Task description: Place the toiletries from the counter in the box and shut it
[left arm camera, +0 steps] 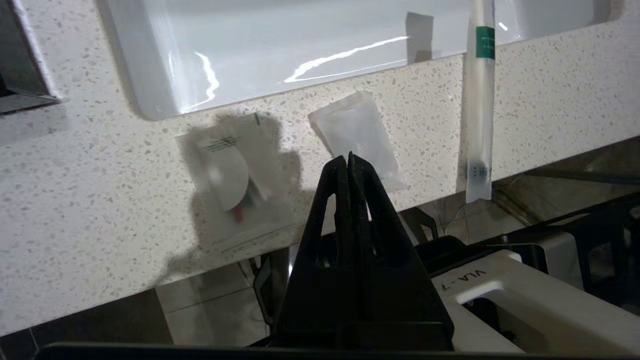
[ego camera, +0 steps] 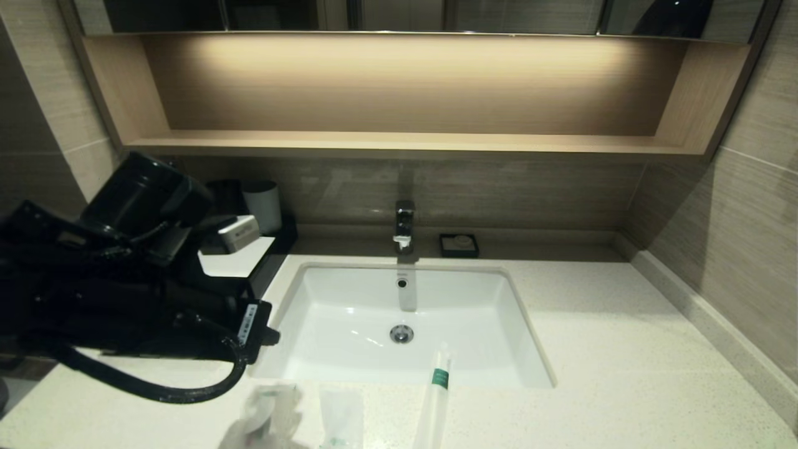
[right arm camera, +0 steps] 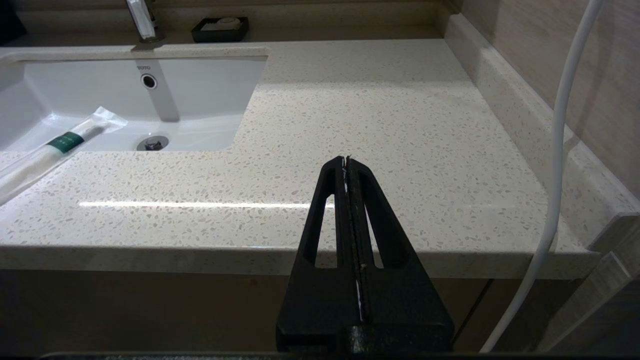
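Speckled cream counter (ego camera: 623, 349) runs wide around the white sink basin (ego camera: 349, 312), and you have your toiletries lined along its near edge: a sachet with a round insert (left arm camera: 230, 175) farthest left, a plain flat sachet (left arm camera: 357, 132) just right of it, and the long stick pack with the green band (ego camera: 436, 393) further right, its far end hanging out over the basin rim. All three lie loose and flat, so you would likely need to pinch an edge or use an overhang. Your left gripper (left arm camera: 348, 157) hangs above the near edge beside the plain sachet, fingers pressed together and holding nothing. The box (ego camera: 240, 262) sits far left by the wall, largely hidden behind your left arm, so I cannot tell whether its drawer is out. Your right gripper (right arm camera: 347, 160) waits low off the near right edge, fingers likewise closed and empty. That right stretch of counter gives you the freest room; the left is crowded by the arm, cable and box.
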Tool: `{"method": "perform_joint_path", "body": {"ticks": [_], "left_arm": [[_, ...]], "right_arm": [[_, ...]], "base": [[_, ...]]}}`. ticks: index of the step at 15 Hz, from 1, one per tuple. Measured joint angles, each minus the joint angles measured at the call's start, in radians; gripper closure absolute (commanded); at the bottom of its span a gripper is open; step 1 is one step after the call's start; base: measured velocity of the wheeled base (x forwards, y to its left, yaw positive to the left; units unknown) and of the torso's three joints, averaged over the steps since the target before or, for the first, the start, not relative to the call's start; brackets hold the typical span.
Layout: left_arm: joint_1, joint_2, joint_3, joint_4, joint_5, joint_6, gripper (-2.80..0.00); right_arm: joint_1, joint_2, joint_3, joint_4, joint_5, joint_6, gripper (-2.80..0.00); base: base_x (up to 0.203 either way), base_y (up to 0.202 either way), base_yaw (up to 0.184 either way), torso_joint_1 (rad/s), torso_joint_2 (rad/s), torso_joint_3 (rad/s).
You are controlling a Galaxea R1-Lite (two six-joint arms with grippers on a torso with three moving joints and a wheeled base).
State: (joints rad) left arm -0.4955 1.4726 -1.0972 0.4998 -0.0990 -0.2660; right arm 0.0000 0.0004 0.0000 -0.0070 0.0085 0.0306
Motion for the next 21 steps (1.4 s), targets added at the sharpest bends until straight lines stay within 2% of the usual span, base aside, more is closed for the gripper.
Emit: {"method": "perform_joint_path", "body": {"ticks": [2, 4, 14, 18, 21], "left_arm": [[-0.005, 0.030, -0.004, -0.001, -0.045, -0.003, 0.00], [-0.024, 0.057, -0.008, -0.002, -0.058, 0.001, 0.00], [-0.206, 0.252, -0.144, -0.001, -0.067, -0.036, 0.00], [-0.242, 0.316, -0.198, 0.012, -0.063, -0.064, 0.00], [-0.272, 0.360, -0.249, 0.036, -0.058, -0.059, 0.00]], "right_arm": [[0.000, 0.000, 0.000, 0.000, 0.000, 0.000, 0.00], [0.000, 0.000, 0.000, 0.000, 0.000, 0.000, 0.00], [0.000, 0.000, 0.000, 0.000, 0.000, 0.000, 0.00], [0.000, 0.000, 0.000, 0.000, 0.000, 0.000, 0.00], [0.000, 0.000, 0.000, 0.000, 0.000, 0.000, 0.00]], "base": [[0.000, 0.000, 0.000, 0.000, 0.00, 0.000], [0.000, 0.000, 0.000, 0.000, 0.00, 0.000], [0.000, 0.000, 0.000, 0.000, 0.00, 0.000], [0.000, 0.000, 0.000, 0.000, 0.00, 0.000], [0.000, 0.000, 0.000, 0.000, 0.00, 0.000]]}}
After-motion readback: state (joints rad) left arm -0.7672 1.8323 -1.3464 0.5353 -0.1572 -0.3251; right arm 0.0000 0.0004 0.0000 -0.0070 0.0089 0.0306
